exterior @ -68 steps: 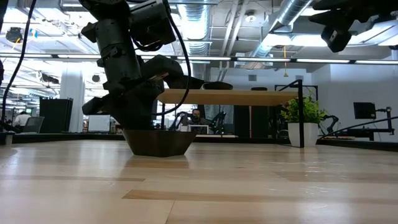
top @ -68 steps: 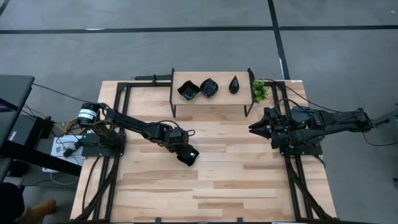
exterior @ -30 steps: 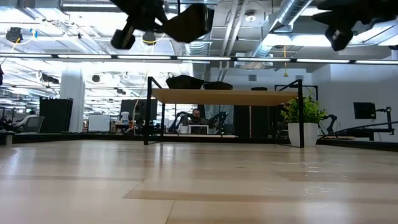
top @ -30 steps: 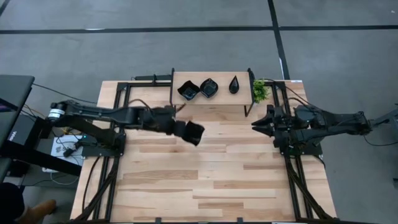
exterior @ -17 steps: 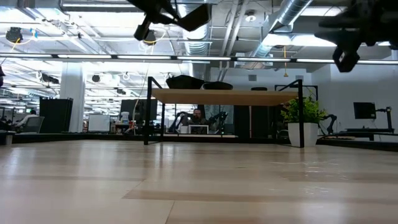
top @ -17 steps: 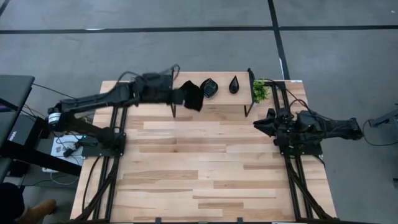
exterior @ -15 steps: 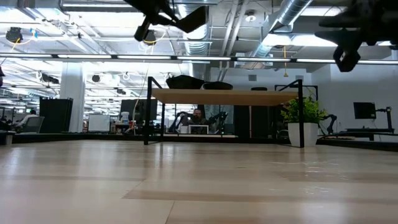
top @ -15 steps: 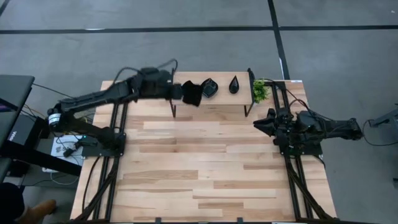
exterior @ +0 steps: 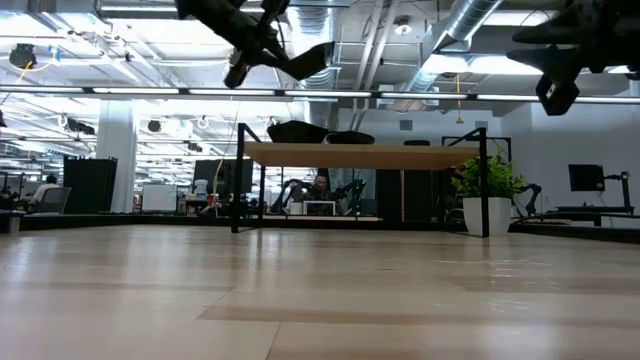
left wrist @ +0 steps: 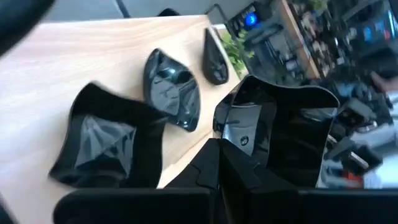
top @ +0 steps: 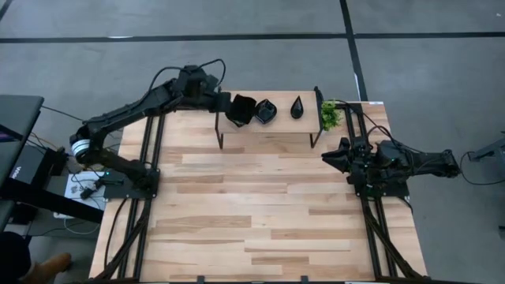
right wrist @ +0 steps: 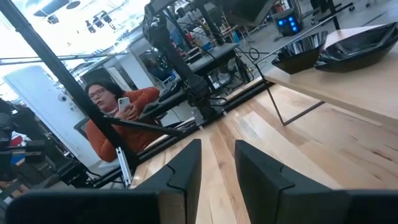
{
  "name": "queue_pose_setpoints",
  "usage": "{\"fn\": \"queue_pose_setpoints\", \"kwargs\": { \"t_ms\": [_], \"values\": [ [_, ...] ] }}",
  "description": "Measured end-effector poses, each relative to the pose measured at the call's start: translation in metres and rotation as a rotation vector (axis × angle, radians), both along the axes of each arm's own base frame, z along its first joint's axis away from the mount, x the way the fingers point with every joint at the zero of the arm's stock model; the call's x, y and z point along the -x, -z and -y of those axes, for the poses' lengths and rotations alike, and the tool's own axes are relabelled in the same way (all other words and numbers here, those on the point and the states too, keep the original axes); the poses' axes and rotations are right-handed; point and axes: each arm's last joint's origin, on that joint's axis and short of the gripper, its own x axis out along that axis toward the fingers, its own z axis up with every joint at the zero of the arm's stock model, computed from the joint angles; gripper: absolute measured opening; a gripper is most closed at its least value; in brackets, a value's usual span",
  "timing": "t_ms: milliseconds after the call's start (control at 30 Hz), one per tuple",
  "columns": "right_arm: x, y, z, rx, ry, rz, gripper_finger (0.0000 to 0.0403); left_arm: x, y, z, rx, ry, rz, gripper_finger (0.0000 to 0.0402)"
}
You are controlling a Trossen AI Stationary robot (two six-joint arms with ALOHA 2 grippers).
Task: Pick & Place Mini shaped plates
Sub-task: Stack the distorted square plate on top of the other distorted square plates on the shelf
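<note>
Four mini shaped plates point(left wrist: 169, 87), one in left pincer point(left wrist: 217, 163)

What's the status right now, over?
Left gripper shut on a wavy square plate, above the shelf. Three plates already there. Right gripper open, waiting at table's right. Nothing in the way.

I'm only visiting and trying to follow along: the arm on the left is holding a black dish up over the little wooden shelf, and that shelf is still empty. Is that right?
Not quite. The left gripper does hold a black dish over the wooden shelf, but the shelf is not empty: the left wrist view shows three dishes on it, a wavy square one, a leaf-shaped one and a teardrop one.
</note>
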Motion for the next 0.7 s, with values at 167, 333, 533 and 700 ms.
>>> {"fn": "queue_pose_setpoints", "kwargs": {
  "t_ms": [167,333,533,700],
  "values": [
    [0.000,0.000,0.000,0.000,0.000,0.000,0.0092,-0.008,0.001,-0.024,-0.011,0.074,-0.133,0.0004],
    [0.000,0.000,0.000,0.000,0.000,0.000,0.0092,-0.005,0.000,-0.042,-0.013,0.151,-0.310,0.0004],
    [0.000,0.000,0.000,-0.009,0.000,0.001,0.0092,0.000,-0.009,-0.056,-0.075,0.166,-0.314,0.0004],
    [0.000,0.000,0.000,-0.009,0.000,0.001,0.0092,-0.001,-0.004,-0.060,-0.099,0.198,-0.332,0.0004]
  ]
}}
